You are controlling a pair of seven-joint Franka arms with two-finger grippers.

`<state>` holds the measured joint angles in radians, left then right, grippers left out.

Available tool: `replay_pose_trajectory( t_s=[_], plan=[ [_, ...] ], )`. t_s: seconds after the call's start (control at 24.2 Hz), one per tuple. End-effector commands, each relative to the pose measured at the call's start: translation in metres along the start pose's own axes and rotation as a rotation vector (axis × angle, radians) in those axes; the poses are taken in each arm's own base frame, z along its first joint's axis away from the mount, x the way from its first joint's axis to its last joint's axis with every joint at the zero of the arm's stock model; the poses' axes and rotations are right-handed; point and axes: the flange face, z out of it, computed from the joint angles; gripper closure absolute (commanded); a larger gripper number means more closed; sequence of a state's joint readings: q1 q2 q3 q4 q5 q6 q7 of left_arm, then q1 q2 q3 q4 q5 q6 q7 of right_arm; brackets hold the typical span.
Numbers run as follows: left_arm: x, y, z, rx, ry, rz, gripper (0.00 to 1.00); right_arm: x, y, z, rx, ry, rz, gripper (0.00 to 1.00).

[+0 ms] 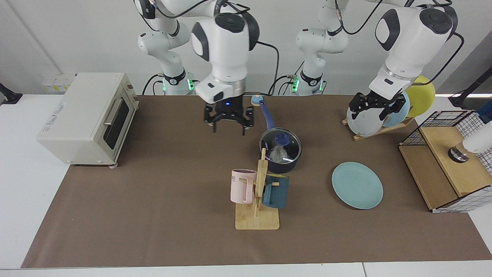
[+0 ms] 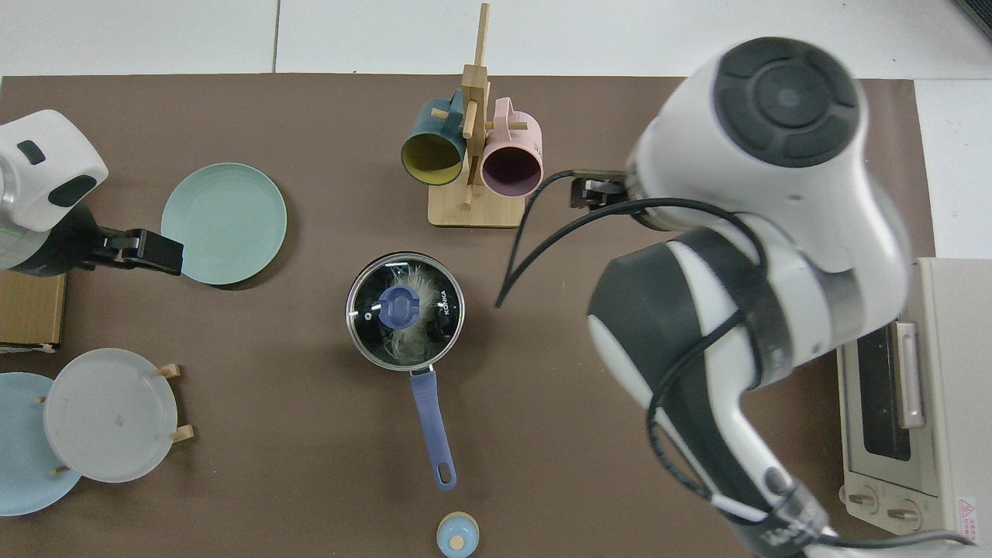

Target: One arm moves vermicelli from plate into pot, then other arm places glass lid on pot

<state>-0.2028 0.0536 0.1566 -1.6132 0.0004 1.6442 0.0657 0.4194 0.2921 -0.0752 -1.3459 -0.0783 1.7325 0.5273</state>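
The dark pot (image 1: 282, 166) with its long blue handle (image 1: 268, 117) stands mid-table, just behind the mug stand. On it lies the glass lid (image 1: 290, 151), blue knob up, and the white vermicelli (image 1: 277, 154) shows through the glass. From above I see the same lid (image 2: 446, 310) closing the pot, with vermicelli (image 2: 411, 341) under it. My right gripper (image 1: 228, 126) hangs open and empty above the mat, on the toaster side of the pot. The teal plate (image 1: 357, 185) lies bare. My left gripper (image 1: 371, 111) waits open by the plate rack.
A toaster oven (image 1: 88, 117) sits at one end of the mat. A wooden stand (image 1: 257, 215) holds a pink mug and a dark teal mug. A rack (image 1: 378, 130) holds grey, sky-blue and yellow plates. A wire-framed wooden box (image 1: 446, 165) stands beyond it.
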Motion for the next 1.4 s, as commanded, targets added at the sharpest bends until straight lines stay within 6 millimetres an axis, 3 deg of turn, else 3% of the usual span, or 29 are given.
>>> replay_pose_trajectory(
  t_s=[0.0, 0.12, 0.33, 0.54, 0.66, 0.83, 1.07, 1.36],
  plan=[
    [-0.005, -0.002, -0.005, 0.016, -0.009, 0.003, 0.0, 0.009, 0.087, 0.013, -0.026, -0.028, -0.051, 0.01],
    [-0.006, -0.001, -0.005, 0.016, -0.011, 0.003, 0.0, 0.014, 0.13, 0.019, -0.029, -0.042, -0.075, 0.01],
    [-0.006, 0.0, -0.005, 0.015, -0.012, 0.006, 0.0, 0.014, 0.18, 0.028, -0.024, -0.025, -0.107, 0.01],
    [-0.006, 0.001, -0.005, 0.015, -0.011, 0.004, 0.0, 0.017, 0.223, 0.035, -0.012, -0.047, -0.138, 0.01],
    [-0.006, 0.001, -0.005, 0.015, -0.012, 0.003, 0.0, 0.006, 0.241, 0.034, -0.005, -0.051, -0.138, 0.01],
    [-0.007, 0.001, -0.005, 0.015, -0.021, -0.002, 0.0, -0.008, 0.253, 0.039, -0.004, -0.05, -0.126, 0.01],
    [-0.007, 0.001, -0.007, 0.018, -0.022, -0.001, 0.0, -0.045, 0.248, 0.051, 0.038, -0.036, -0.133, 0.01],
    [-0.006, 0.004, -0.011, 0.02, -0.015, 0.002, 0.0, -0.046, 0.225, 0.033, 0.047, -0.088, -0.175, 0.01]
  ],
)
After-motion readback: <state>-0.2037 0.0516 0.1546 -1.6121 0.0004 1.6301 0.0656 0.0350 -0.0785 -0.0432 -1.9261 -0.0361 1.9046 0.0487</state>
